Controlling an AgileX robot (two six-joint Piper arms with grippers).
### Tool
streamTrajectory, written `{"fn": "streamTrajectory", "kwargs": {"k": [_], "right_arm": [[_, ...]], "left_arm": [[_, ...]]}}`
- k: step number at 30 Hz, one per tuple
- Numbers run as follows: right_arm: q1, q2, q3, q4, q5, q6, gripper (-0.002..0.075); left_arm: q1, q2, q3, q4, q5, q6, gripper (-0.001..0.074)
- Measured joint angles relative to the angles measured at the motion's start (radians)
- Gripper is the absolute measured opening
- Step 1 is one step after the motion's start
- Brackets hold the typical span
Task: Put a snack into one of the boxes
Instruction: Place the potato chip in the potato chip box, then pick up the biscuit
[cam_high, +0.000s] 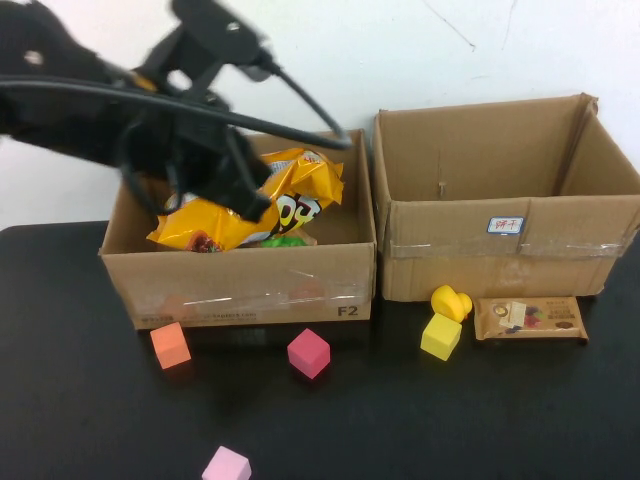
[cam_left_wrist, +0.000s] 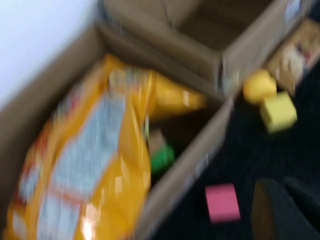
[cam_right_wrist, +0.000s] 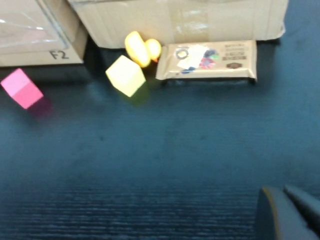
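Observation:
A yellow-orange chip bag lies inside the left cardboard box, leaning on its back wall. It also fills much of the left wrist view. My left gripper hovers over that box well above the bag, blurred by motion. Its fingers lie together and hold nothing. The right box looks empty. A brown snack pack lies on the table in front of it, also in the right wrist view. My right gripper is shut, high over the black table, out of the high view.
A green item lies under the bag. On the table: a yellow duck, a yellow cube, a red-pink cube, an orange cube and a pink cube.

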Motion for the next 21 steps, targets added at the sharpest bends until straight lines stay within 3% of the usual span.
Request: {"fn": "streamTrajectory", "kwargs": {"k": [4, 9, 17, 21], "right_arm": [[0.000, 0.000, 0.024, 0.045, -0.041, -0.058, 0.0000], [0.000, 0.012, 0.028, 0.060, -0.092, -0.094, 0.0055], [0.000, 0.187, -0.054, 0.147, -0.052, -0.222, 0.0342], [0.000, 0.333, -0.123, 0.165, -0.091, -0.242, 0.0386]], "left_arm": [[0.000, -0.079, 0.054, 0.092, 0.065, -0.143, 0.0001], [0.000, -0.196, 0.279, 0.099, 0.000, -0.202, -0.0001], [0.000, -0.382, 0.682, 0.057, -0.183, -0.237, -0.0001], [0.000, -0.451, 0.786, 0.051, -0.211, -0.238, -0.0001]]}}
